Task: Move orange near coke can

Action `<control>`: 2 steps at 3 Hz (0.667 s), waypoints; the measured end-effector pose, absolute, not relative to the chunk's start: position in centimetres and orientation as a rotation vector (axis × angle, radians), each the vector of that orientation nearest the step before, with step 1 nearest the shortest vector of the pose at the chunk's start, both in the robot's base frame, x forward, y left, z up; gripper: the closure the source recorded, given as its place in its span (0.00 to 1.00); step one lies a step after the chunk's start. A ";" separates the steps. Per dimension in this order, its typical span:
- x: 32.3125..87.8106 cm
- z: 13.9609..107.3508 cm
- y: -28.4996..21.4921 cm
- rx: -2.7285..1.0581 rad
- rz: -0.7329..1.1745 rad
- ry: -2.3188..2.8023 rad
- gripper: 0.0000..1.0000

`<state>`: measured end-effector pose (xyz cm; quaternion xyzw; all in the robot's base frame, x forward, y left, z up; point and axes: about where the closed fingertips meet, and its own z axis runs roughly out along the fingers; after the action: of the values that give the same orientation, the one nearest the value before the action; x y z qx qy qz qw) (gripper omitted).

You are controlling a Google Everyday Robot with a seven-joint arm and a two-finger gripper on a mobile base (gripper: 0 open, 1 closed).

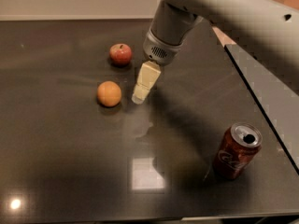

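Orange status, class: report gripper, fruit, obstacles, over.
Gripper just beside orange, not touching. Orange on table, far from coke can. Apple behind orange, off the path.

Jaws open, low at centre, tilted down-left

Dim, warm overhead light on a glossy dark desk (56, 162).
A square patch of glare (147, 173) sits near the front edge, and a small bright spot (15, 203) at the front left corner. The tool (141, 96), hanging just right of the orange (109, 93), throws a soft shadow across the desk's middle; the coke can (236, 150) casts a faint one leftward.
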<state>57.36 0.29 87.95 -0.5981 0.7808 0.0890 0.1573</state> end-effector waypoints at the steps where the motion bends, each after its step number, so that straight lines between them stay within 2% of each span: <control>1: 57.8 88.3 2.9 -1.734 0.293 2.157 0.00; 2: 58.0 88.1 5.1 -1.763 0.328 2.090 0.00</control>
<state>57.99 5.11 88.09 -0.6282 0.7448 0.1168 0.1924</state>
